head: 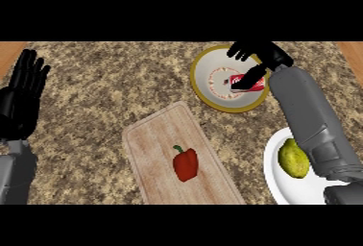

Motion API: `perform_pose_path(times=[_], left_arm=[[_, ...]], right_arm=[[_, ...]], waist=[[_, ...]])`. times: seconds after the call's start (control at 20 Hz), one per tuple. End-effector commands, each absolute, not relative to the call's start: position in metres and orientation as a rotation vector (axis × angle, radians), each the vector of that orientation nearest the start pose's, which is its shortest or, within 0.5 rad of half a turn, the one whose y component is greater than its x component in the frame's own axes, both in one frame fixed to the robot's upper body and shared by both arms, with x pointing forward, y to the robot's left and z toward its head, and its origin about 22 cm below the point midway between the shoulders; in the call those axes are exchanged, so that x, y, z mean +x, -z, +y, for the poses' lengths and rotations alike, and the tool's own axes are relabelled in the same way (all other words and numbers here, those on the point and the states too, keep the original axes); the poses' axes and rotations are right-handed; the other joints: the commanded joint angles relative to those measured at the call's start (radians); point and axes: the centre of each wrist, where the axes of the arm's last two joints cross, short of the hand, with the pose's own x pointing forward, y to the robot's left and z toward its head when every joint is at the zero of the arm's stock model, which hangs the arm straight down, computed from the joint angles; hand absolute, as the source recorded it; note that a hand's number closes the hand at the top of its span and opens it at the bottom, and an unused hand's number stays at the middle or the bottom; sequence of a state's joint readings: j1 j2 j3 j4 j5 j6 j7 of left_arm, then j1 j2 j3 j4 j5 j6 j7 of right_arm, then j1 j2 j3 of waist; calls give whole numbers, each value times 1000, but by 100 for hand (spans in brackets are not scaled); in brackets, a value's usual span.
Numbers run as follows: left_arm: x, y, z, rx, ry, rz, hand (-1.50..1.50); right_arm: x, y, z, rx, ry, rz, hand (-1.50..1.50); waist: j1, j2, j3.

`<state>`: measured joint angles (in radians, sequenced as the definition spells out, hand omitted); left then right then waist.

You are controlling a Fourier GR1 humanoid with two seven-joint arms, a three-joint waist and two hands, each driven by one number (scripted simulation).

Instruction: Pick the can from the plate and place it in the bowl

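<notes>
Where right robot hand (255,54) hovers, red-white can (248,83) lies in bowl (204,77).

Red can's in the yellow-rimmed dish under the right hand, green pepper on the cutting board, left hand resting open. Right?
Not quite: the head view shows the pepper on the cutting board is red, not green. The can in the yellow-rimmed dish under the right hand, and the open left hand, are correct.
</notes>
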<state>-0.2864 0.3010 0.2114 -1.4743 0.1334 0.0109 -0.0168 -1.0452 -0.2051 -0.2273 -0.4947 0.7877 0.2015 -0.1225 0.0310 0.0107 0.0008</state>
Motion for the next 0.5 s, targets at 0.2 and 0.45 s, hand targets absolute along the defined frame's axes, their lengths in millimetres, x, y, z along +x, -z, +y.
perform_pose_path(times=[0.2,0.45], left_arm=[[287,-74,321,208,0,-1783,0],[308,-90,318,196,-26,-1810,0]], right_arm=[[453,-89,-225,-324,-593,-1648,-150],[460,-113,-258,-370,-369,-1735,-150]], waist=[[11,1,1],[10,10,1]])
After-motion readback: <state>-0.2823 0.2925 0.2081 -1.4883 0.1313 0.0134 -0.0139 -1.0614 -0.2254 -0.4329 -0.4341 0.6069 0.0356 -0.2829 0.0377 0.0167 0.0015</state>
